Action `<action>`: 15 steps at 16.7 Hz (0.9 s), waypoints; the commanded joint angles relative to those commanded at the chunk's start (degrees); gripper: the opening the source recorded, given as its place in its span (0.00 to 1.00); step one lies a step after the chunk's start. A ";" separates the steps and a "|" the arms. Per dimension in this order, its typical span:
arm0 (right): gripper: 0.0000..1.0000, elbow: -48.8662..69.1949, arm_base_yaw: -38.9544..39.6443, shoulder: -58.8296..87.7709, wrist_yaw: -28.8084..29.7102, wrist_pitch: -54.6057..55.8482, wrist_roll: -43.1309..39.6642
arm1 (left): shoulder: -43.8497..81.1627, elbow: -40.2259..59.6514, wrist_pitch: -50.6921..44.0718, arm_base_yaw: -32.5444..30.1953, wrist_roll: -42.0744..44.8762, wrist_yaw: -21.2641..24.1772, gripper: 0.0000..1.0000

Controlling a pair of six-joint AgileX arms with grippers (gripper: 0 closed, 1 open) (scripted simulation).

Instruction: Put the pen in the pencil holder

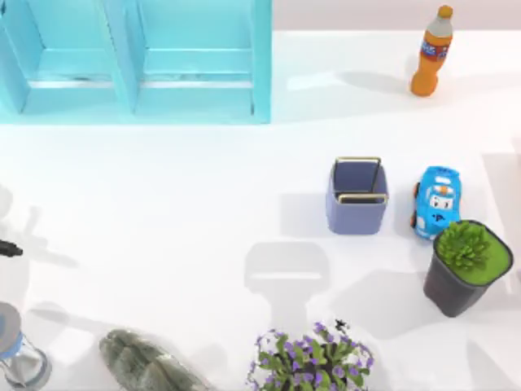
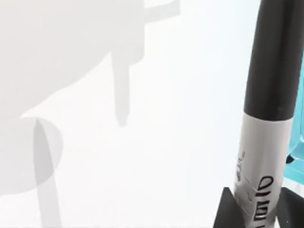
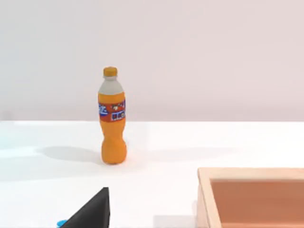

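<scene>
Silvery-white black-capped pen (image 2: 266, 142) sits clamped in left gripper (image 2: 259, 209); carry it toward 3 o'clock, upright over the square periwinkle-blue pencil holder (image 1: 356, 198), before releasing

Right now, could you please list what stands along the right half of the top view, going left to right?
Pencil holder → blue toy car → dark grey pot with green plant, partly overlapping the car's span; orange soda bottle stands farther back.
</scene>
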 joint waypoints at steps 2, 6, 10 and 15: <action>1.00 0.00 0.00 0.00 0.00 0.00 0.00 | 0.55 0.19 0.04 -0.49 0.49 -0.56 0.00; 1.00 0.00 0.00 0.00 0.00 0.00 0.00 | 8.65 3.46 1.44 -7.60 7.37 -8.80 0.00; 1.00 0.00 0.00 0.00 0.00 0.00 0.00 | 25.31 11.76 6.61 -21.12 19.71 -26.60 0.00; 1.00 0.00 0.00 0.00 0.00 0.00 0.00 | 50.09 27.57 18.50 -41.66 36.62 -58.15 0.00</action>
